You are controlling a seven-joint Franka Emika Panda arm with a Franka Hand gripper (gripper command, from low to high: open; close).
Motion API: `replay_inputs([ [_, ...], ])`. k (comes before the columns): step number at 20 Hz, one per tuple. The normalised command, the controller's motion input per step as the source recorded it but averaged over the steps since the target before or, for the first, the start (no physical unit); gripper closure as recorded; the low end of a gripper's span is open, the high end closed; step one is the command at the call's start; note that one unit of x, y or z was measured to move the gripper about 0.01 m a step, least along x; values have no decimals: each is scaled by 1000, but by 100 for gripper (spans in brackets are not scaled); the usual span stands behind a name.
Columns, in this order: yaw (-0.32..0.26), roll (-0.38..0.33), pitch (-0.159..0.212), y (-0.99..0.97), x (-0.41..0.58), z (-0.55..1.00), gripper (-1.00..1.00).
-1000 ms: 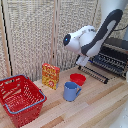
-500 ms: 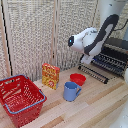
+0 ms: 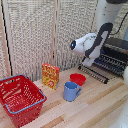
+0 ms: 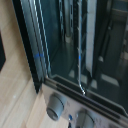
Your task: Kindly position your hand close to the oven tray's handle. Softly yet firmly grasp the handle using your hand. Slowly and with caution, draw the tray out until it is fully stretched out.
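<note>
Backdrop: pale woven folding screen behind a light wooden tabletop (image 3: 95,107).
Oven (image 3: 116,47): at the exterior view's right, door panel folded down.
Oven tray (image 3: 111,62): wire rack showing at the oven's mouth.
Tool (image 3: 89,61): white arm reaches down to the door's front edge; fingers hidden, spread or pressed cannot be told.
Wrist view: dark oven glass (image 4: 75,40), two grey knobs (image 4: 56,104).
Others: blue mug (image 3: 71,91), red bowl (image 3: 77,78), red basket (image 3: 20,97), yellow-red box (image 3: 50,75), well apart from oven.
</note>
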Motion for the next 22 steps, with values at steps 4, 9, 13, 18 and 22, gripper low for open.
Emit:
replay_inputs([
  [4,-27,-35,-20,-598,-95,0,-100],
  [9,10,-10,-3,-528,-20,0,-100],
  [13,51,-3,0,-262,-41,0,-100],
  [18,21,-16,-24,-122,-123,0,100],
  [22,0,-30,-42,-142,-158,69,100],
])
